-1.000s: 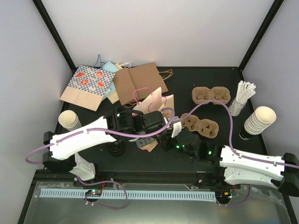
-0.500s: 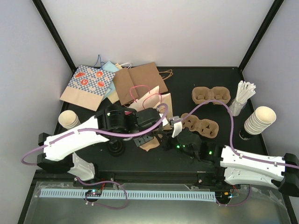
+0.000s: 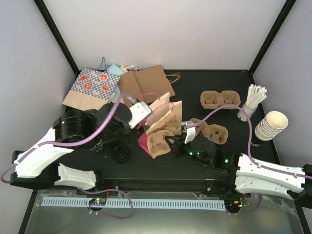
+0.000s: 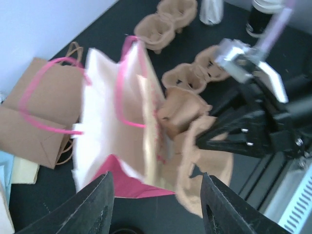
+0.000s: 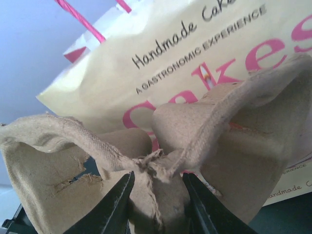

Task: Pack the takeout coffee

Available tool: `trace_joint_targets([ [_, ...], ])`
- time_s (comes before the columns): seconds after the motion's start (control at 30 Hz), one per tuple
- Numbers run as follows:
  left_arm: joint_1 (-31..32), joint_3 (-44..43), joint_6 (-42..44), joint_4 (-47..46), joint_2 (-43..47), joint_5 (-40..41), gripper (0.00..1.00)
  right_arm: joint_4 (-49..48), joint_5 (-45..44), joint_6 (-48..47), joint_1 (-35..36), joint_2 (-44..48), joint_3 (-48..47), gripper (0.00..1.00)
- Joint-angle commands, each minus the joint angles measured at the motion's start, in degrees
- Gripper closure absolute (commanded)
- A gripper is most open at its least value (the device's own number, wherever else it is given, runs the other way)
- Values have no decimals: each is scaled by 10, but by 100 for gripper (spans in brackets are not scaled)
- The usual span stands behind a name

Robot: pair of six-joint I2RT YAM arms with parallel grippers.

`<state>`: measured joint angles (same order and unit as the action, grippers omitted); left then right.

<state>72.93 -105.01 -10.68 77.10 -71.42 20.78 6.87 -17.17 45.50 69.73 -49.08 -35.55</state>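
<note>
At the far left of the surface, flat paper bags lie fanned in the back corner, a checked one [image 3: 91, 87] partly over a light blue one [image 3: 144, 85]. The left gripper [image 4: 156, 181] hangs over the middle of the surface with its jaws apart and nothing between them. Near the front edge below it sits a short stack of black lids [image 3: 121, 153].

Next comes a cream bag [image 3: 165, 116] with pink handles and pink cake lettering. It stands with its mouth open, showing a white inside. A pulp cup carrier [image 3: 157, 141] is tipped up just in front of the bag's printed face; whether the two touch cannot be told. The right gripper [image 5: 156, 195] has its jaws clamped on the carrier's middle ridge.

Further right, a second carrier [image 3: 213, 132] lies flat and a third [image 3: 220, 99] sits behind it. A glass of white stirrers [image 3: 253, 101] stands near the right edge, and a stack of lidless cream cups [image 3: 271, 125] is just in front of it.

Where the takeout coffee stands cannot be told from these views.
</note>
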Motion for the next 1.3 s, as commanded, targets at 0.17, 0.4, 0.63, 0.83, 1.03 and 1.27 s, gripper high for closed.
trace_joint_targets([
  [0.17,-179,106,-42,-109,98,-122,47,97,-64,-33,2,69,-49,71],
  [0.4,-278,184,-37,-163,123,-230,44,230,-103,-64,2,74,-148,71],
  [0.63,-336,226,-39,-204,137,-282,36,347,-158,-101,-1,54,-251,70],
  [0.83,-365,255,-51,-225,151,-286,6,403,-195,-130,-15,34,-320,70],
  [1.03,-383,281,-50,-241,163,-292,1,412,-219,-170,-32,15,-374,70],
  [1.27,-385,300,-25,-249,159,-304,2,405,-253,-219,-35,-25,-438,70],
])
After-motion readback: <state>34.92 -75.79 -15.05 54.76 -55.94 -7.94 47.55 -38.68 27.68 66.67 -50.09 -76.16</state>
